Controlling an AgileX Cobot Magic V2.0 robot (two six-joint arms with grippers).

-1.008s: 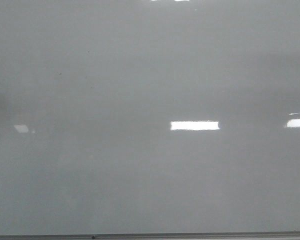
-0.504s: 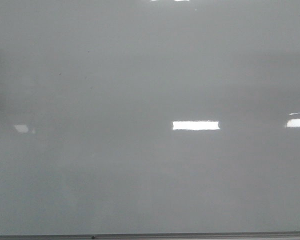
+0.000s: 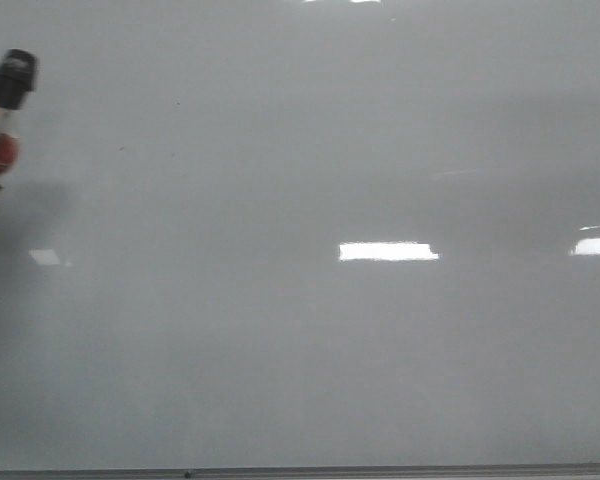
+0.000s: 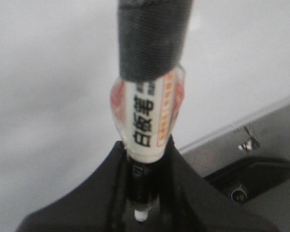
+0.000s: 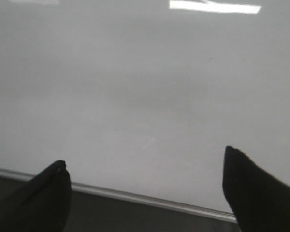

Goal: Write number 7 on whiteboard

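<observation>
The whiteboard (image 3: pixel 310 330) fills the front view, glossy pale grey with a thin metal frame along the near edge (image 3: pixel 380 470). No number 7 shows on it; no black stroke is visible. A marker (image 3: pixel 2 110) with a black cap and white labelled body comes in at the far left edge of the front view. In the left wrist view my left gripper (image 4: pixel 146 159) is shut on the marker (image 4: pixel 147 116), cap pointing away over the board. My right gripper (image 5: pixel 145 169) is open and empty above the board's frame edge (image 5: pixel 135 197).
Bright rectangular light reflections lie on the board (image 3: pixel 388 251) and at its right edge (image 3: pixel 595 245). In the left wrist view a dark grey surface with a bolt (image 4: pixel 249 143) lies beyond the board's frame.
The marker, absent from the front view before, has come into view at the far left edge. The board surface is otherwise unchanged.
</observation>
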